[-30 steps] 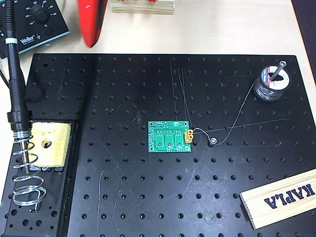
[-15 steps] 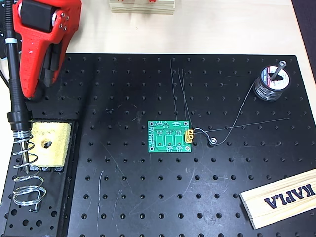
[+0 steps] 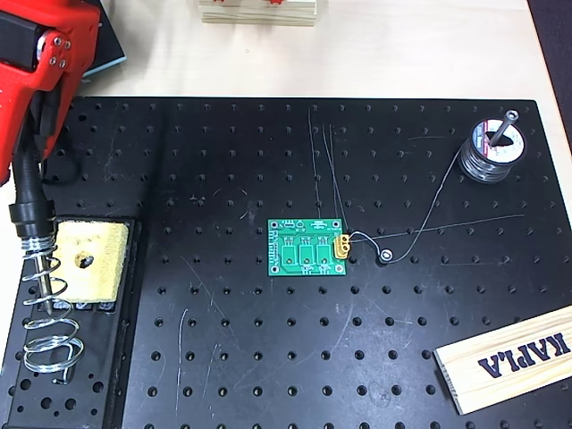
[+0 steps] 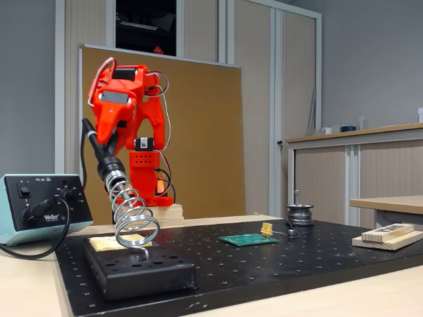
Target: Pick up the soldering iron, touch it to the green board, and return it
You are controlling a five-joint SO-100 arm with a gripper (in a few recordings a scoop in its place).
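Note:
The soldering iron (image 3: 29,201) rests tip-down in the coiled spring stand (image 3: 49,322) at the left edge of the black perforated board; in the fixed view the soldering iron (image 4: 100,153) leans to the left. My red gripper (image 3: 32,147) has come down over its upper handle, hiding that part. The fingers stand on either side of the handle with a gap, so the gripper is open. In the fixed view the gripper (image 4: 106,135) sits just above the iron's collar. The green board (image 3: 307,248) lies flat mid-board with its yellow connector on the right; it is also seen as the green board (image 4: 248,239).
A yellow sponge (image 3: 88,259) lies in the stand's tray. A solder spool (image 3: 492,147) stands far right, its wire trailing toward the connector. A KAPLA wooden plank (image 3: 509,357) lies lower right. The Weller station (image 4: 39,205) sits left of the board, and wooden blocks (image 3: 257,11) at the back.
My gripper has swung from the top of the picture leftward and down onto the iron's handle. The iron, the green board and everything else have stayed still.

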